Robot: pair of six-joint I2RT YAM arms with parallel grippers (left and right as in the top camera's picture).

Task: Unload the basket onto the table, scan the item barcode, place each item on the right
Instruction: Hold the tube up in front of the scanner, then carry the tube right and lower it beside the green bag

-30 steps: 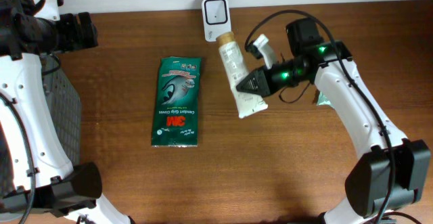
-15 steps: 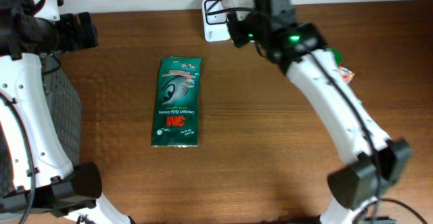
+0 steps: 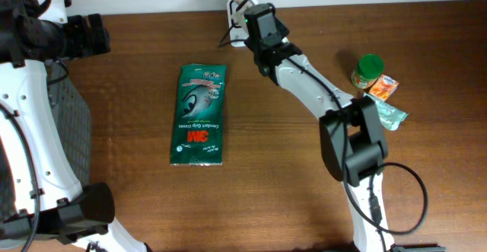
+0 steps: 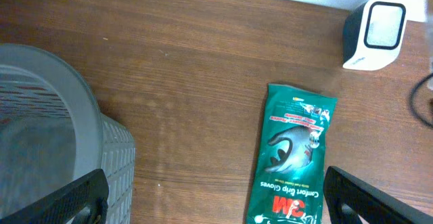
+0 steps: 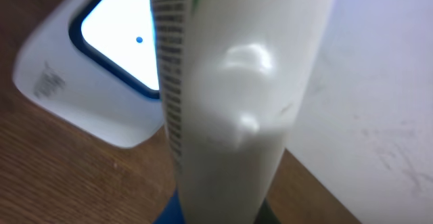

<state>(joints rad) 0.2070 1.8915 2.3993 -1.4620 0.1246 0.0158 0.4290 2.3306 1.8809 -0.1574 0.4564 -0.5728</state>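
I see right gripper [image 3: 247,7] clenched on white plastic tube [image 5: 230,116], its barcode strip [image 5: 172,82] on side nearest white box-shaped scanner [image 5: 88,95]. Left gripper [image 4: 216,207] spread wide, holding nothing.

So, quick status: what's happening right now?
Left hand open, empty. Right hand shut on white tube, barcode beside scanner window. Nothing between them.

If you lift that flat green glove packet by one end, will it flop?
Probably yes: the flat green plastic glove packet looks thin and wrinkled, so it would likely droop. Its glossy wrapper may be slippery. Lying flat on the brown wooden table, it should not roll.
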